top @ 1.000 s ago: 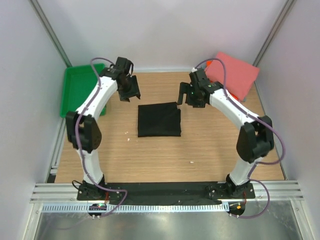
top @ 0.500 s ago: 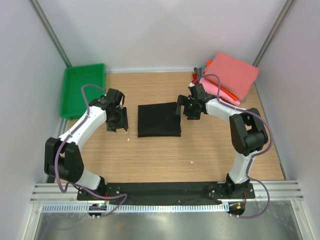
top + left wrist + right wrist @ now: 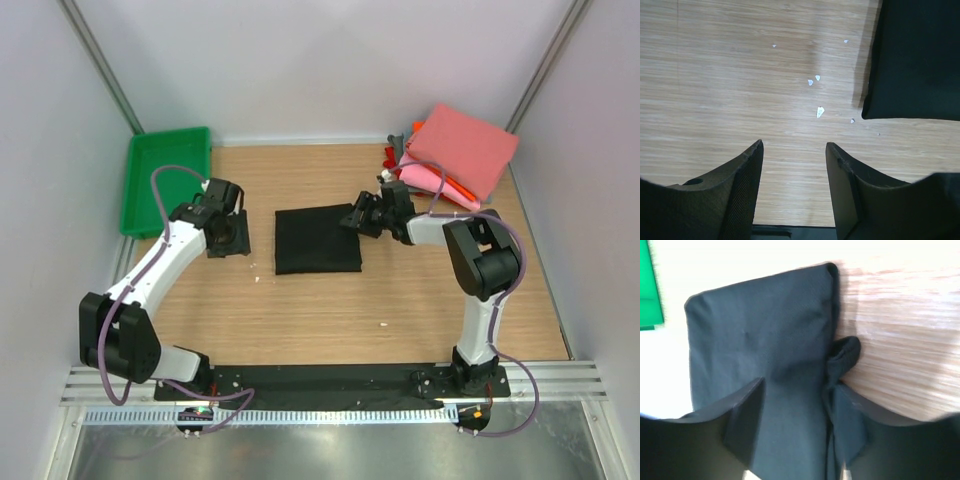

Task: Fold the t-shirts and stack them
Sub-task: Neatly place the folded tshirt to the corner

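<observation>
So the left pincer (image 3: 794, 147) hangs low over the bare table (image 3: 715, 75), fingers apart, nothing in it. The black t-shirt (image 3: 318, 238) lies folded mid-table. The right pincer (image 3: 797, 385) is spread astride its right edge, cloth bunched against one finger. The folded shirts (image 3: 465, 150) are stacked back right.

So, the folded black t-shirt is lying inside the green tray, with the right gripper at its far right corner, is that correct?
Not quite. The black t-shirt lies on the wooden table, apart from the green tray, which sits at the table's far left corner. The top external view shows this. The right gripper is indeed at the shirt's far right corner.
</observation>
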